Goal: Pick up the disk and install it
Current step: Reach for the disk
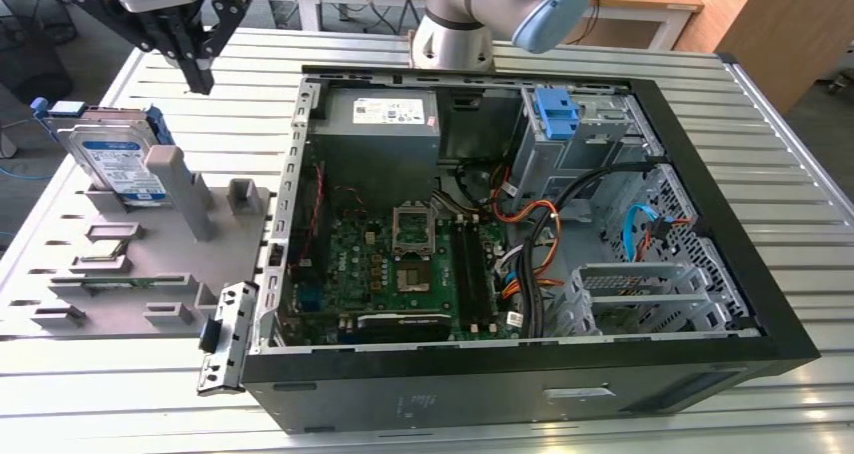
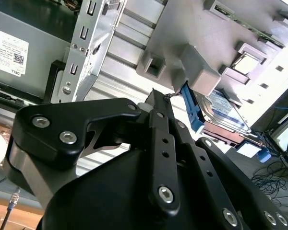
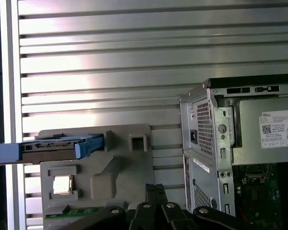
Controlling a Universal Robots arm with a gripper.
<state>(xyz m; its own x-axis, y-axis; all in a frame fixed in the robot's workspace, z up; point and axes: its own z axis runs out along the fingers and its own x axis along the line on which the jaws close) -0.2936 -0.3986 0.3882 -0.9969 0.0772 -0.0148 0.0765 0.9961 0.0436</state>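
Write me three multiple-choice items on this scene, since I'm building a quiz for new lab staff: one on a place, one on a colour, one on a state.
1. Where is the disk?
A. Flat on the table.
B. Upright in the grey holder, at the exterior view's left of the computer case.
C. In a drawer.

2. What colour is the bracket around the disk?
A. Red.
B. Green.
C. Blue.

3. What is the gripper doing?
A. Hanging empty, apart from the disk.
B. Clamping the disk.
C. Holding a cable.

Answers:
1 B: the disk stands on edge in the holder beside the case.
2 C: blue plastic frames the disk in both wrist views.
3 A: the exterior view shows a gap between gripper and disk, and the gripper holds nothing.
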